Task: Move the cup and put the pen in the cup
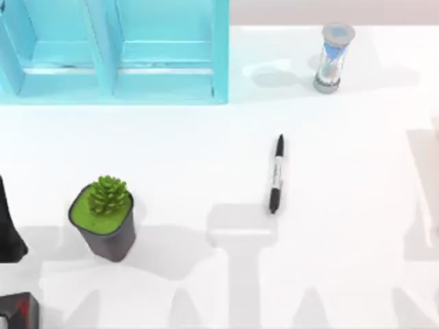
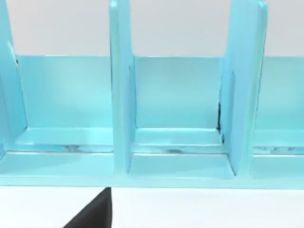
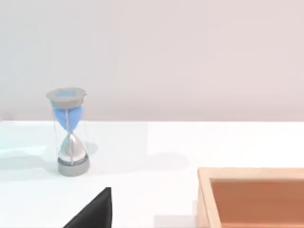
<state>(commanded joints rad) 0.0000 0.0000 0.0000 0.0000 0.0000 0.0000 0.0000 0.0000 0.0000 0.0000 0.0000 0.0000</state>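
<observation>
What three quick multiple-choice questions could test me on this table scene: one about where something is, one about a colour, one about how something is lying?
1. Where is the hourglass?
A. At the far side of the table, right of the blue shelf
B. Beside the plant pot
C. Inside the shelf

2. What colour is the sand in the hourglass?
A. Red
B. Blue
C. Yellow

3. How is the pen placed?
A. Standing in a cup
B. Held by a gripper
C. Lying flat on the table

Answers: 1 A, the top view shows it right of the blue shelf, far from the plant pot. 2 B, the right wrist view shows blue in its upper bulb. 3 C, it lies alone on the white table.
</observation>
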